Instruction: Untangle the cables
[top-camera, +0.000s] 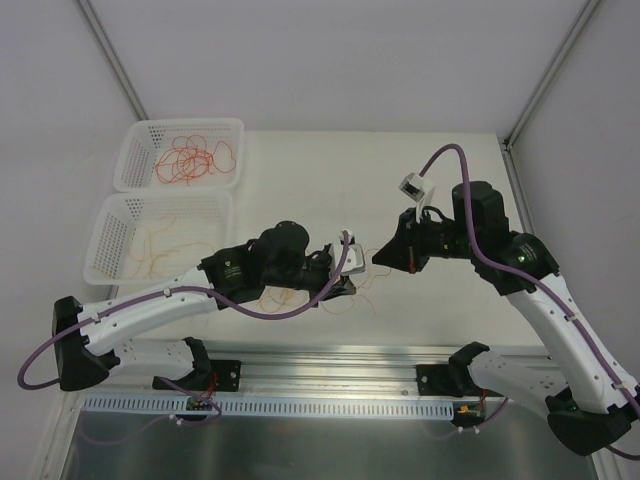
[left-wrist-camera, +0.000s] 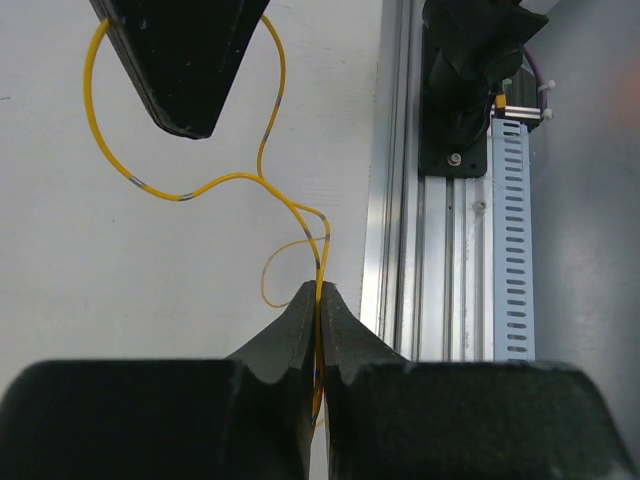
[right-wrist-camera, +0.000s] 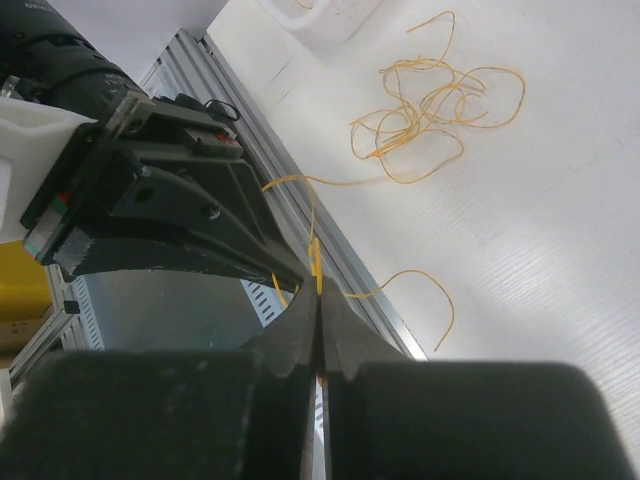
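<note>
Left wrist view: your left pincer (left-wrist-camera: 320, 300) is clamped on a yellow wire (left-wrist-camera: 215, 182).
Your right pincer (right-wrist-camera: 318, 295) grips yellow wire too, high above the worktop (top-camera: 330, 170).

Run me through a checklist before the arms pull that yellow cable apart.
1. Jaws of left gripper shut on yellow cable: ok.
2. Jaws of right gripper shut on the cable: ok.
3. Grippers apart, not touching: ok.
4. Cable between them taut: not ok, it lies in slack curves.
5. Held cable free of loose tangle: cannot tell; a strand leads toward it.
</note>
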